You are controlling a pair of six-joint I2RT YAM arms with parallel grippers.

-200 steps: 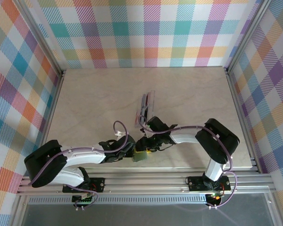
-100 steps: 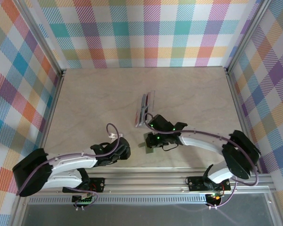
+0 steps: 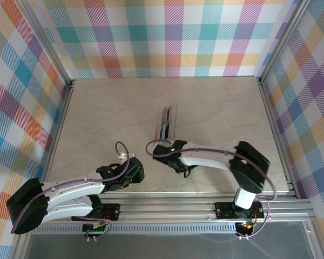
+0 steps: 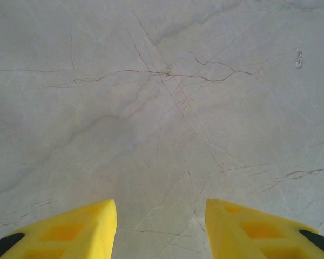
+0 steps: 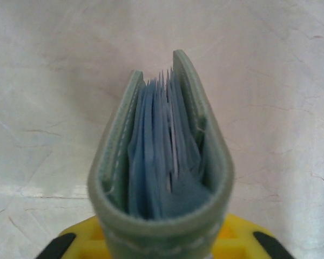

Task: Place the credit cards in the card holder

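Breaks up the front-edge huddle: pulls the left gripper [image 4: 161,226] back, half open, empty over bare table [image 4: 162,108]. Keeps the card holder [image 5: 162,216] pinched at its fold in the right gripper [image 5: 159,243], just short of the clear tray [image 3: 166,124]; reads as loading still to come. Shows grey-green flaps slightly agape, bluish plastic sleeves [image 5: 162,140] packed edge-on inside.

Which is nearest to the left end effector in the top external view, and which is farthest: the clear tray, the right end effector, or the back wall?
1. Right end effector, close by on its right side.
2. Clear tray, beyond that, toward the middle.
3. Back wall, at the far edge.
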